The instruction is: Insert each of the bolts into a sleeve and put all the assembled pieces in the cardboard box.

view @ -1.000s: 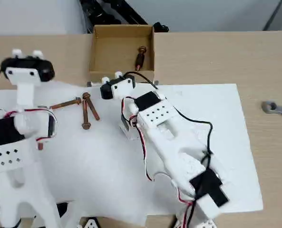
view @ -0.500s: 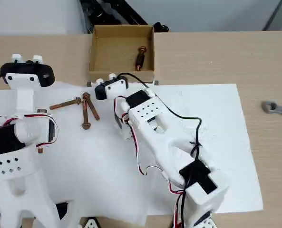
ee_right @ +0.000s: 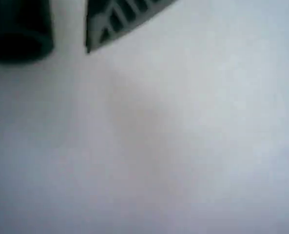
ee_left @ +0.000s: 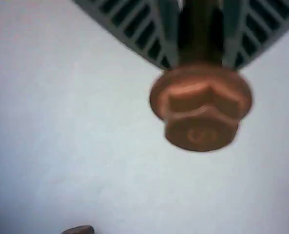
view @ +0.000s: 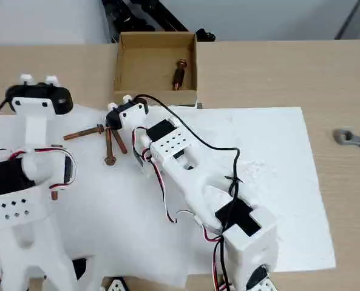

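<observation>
White sheet (ee_left: 61, 126) beneath, bolt (ee_left: 200, 105) gripped between left jaws, head protruding

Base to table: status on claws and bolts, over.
Left claw shut on a bolt. Right claw unclear, dark sleeve beside it. Three loose bolts on the sheet; one assembled piece in the cardboard box.
</observation>
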Available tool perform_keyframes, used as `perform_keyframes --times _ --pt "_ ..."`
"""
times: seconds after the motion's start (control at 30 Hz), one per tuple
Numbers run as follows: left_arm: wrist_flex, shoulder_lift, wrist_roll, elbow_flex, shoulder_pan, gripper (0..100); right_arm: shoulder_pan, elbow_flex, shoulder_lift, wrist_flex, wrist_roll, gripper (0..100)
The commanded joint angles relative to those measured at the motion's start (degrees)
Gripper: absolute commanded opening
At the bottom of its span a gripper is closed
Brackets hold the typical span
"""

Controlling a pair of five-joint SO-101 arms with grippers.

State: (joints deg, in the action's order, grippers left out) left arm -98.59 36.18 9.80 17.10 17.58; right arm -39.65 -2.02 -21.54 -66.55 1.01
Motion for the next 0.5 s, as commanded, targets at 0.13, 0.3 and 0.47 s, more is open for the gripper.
perform_keyframes --times 0.13,0.3,0.47 --pt "-0.09 1.67 0.35 -0.4 -0.35 1 -3.12 0.09 -0.84 -1.98 -0.7 33.2" --pt "-0.18 1.67 0.35 -0.4 -0.35 1 -4.18 0.18 -0.84 -4.44 -0.7 33.2" --pt "-0.35 1.67 0.35 -0.4 -0.35 1 -3.91 0.09 -0.75 -9.01 -0.7 33.2"
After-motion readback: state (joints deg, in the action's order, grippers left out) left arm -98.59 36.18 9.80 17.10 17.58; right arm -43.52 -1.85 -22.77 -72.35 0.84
